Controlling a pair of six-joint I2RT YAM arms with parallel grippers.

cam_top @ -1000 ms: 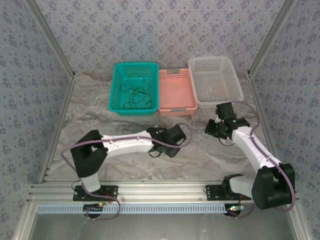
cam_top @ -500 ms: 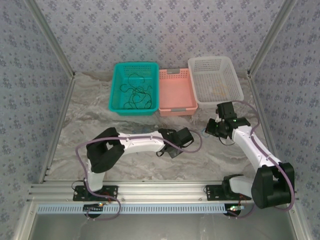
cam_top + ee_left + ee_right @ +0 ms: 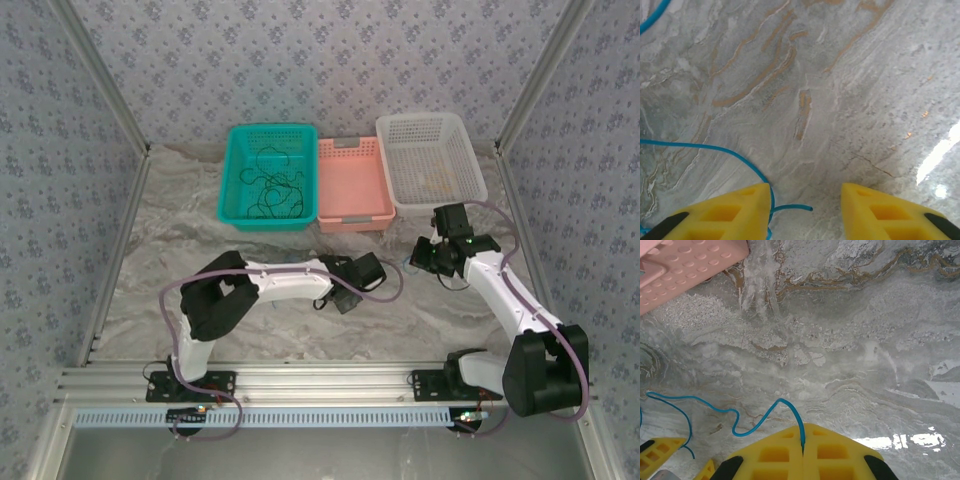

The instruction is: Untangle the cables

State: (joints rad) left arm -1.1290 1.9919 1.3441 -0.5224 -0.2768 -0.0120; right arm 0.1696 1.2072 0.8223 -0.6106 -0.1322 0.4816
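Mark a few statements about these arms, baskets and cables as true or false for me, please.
1. The right gripper is shut on the blue cable. True.
2. The fingers of the left gripper are pressed together. False: they stand apart.
3. The teal basket holds black cables. True.
4. The blue cable lies in the pink basket. False: it lies on the table, outside the pink basket.
5. The white basket stands left of the teal basket. False: the white basket is at the right end of the row.
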